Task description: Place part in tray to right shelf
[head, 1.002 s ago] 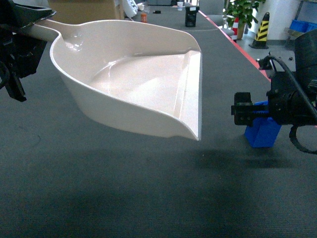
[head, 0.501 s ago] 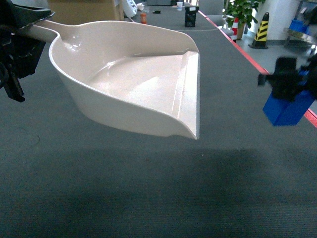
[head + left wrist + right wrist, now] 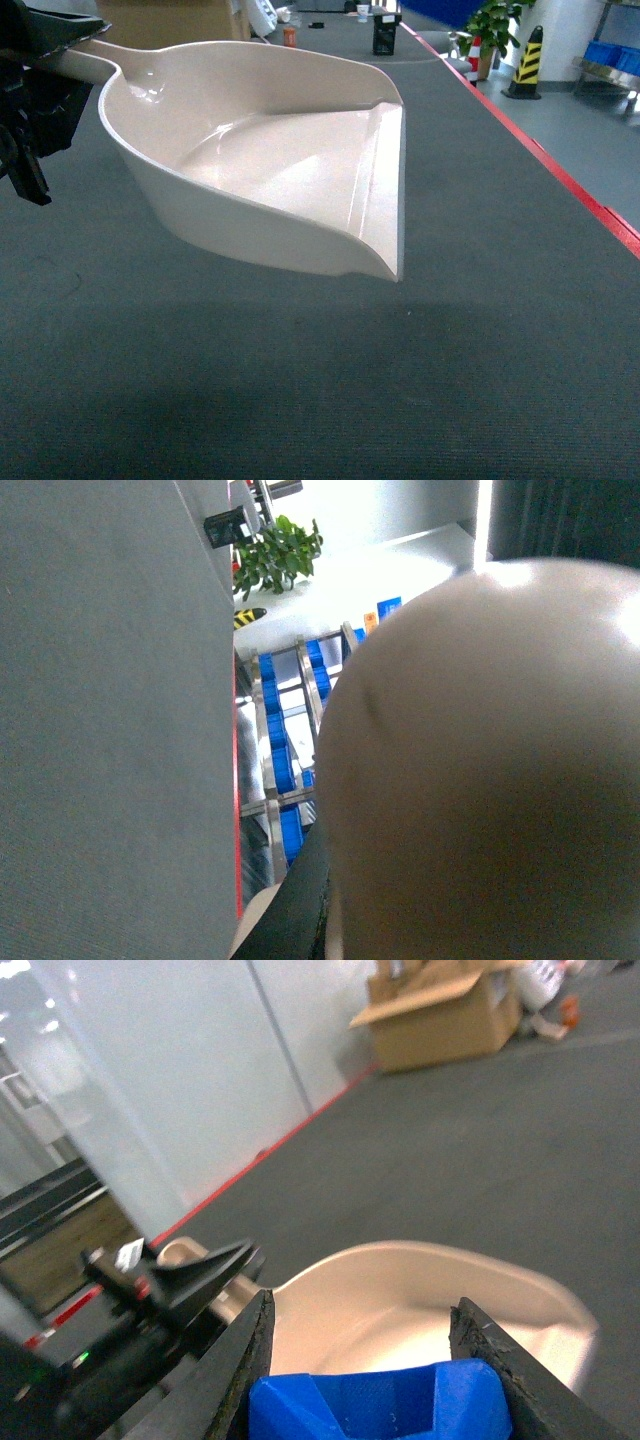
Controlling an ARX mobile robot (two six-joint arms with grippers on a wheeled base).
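I have the dark grey desk (image 3: 300,400) stretching ahead of me, its red edge running off to the right. Above it, the cream tray (image 3: 290,170) hangs in the air with its wide lip toward me and its long handle running into my left jaws (image 3: 45,60) at the upper left of the head view; those jaws look pressed onto the handle, though the contact itself is mostly hidden behind the black housing. The right part of the left wrist view is filled by the tray's blurred wall, with silvery rails and blue crates beyond it. My right jaws (image 3: 362,1350) are out of the head view, but the wrist camera shows both of the dark fingers (image 3: 245,1360) spread only as wide as the small blue part (image 3: 385,1400) and pinching it between them. Beyond and below the part, seen through the gap of the jaws, lies the tray's hollow. I judge the step in hand to be carrying the part over the tray for the drop, with the shelf delivery not yet begun. The next move calls for bringing the right jaws down over the tray's flat floor, well inside the curved walls, and letting go low enough that the part does not bounce out over the lip.
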